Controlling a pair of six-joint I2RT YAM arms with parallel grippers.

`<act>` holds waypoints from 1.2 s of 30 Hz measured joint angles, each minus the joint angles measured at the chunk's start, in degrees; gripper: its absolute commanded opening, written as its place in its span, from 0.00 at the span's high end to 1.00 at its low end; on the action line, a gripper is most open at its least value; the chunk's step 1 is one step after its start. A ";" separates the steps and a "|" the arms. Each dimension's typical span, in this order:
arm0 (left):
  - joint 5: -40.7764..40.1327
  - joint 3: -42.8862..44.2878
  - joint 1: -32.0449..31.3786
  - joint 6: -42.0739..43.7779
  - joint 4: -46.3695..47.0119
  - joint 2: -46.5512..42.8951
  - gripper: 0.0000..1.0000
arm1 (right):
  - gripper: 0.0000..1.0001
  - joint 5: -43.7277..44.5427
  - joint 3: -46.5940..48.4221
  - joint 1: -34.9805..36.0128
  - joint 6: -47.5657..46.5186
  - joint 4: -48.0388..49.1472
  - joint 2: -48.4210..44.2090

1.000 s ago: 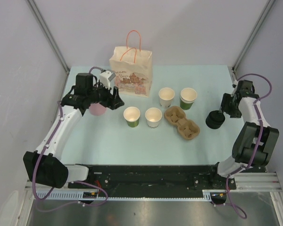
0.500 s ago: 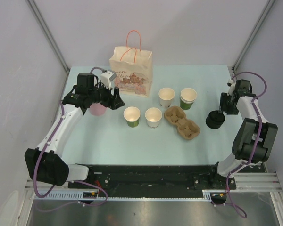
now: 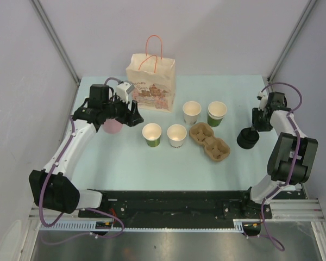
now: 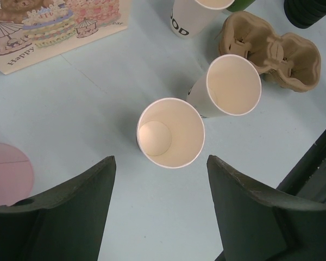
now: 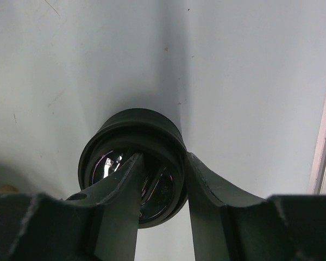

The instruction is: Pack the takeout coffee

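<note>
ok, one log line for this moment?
left tool: open, empty, facing lidless cup | right tool: astride rim of black lid stack, grip unclear | tray: empty

Bright, even overhead light, soft faint shadows beside the paper cups (image 4: pixel 171 133) — purple glints inside the black lids (image 5: pixel 130 119), wrist-view foregrounds blurred.

Top view high behind the near edge, over whole tabletop (image 3: pixel 125 163), left wrist close above lidless cups (image 4: pixel 171 133) shared with top, right wrist hard against black lids (image 5: pixel 125 122).
</note>
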 measured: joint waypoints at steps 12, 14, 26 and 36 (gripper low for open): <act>0.00 0.00 0.00 0.00 0.00 0.00 0.26 | 0.94 -0.72 0.00 0.15 -0.96 0.59 0.09; 0.00 0.00 0.00 0.00 0.00 0.00 0.26 | 0.99 -0.92 0.00 0.15 -0.96 0.59 0.09; 0.00 0.00 0.00 0.02 0.00 -0.02 0.25 | 1.00 1.77 0.00 2.75 0.00 0.42 -3.50; 0.00 0.00 0.00 0.04 0.00 -0.07 0.25 | 1.00 4.98 0.00 3.23 2.47 0.15 -8.20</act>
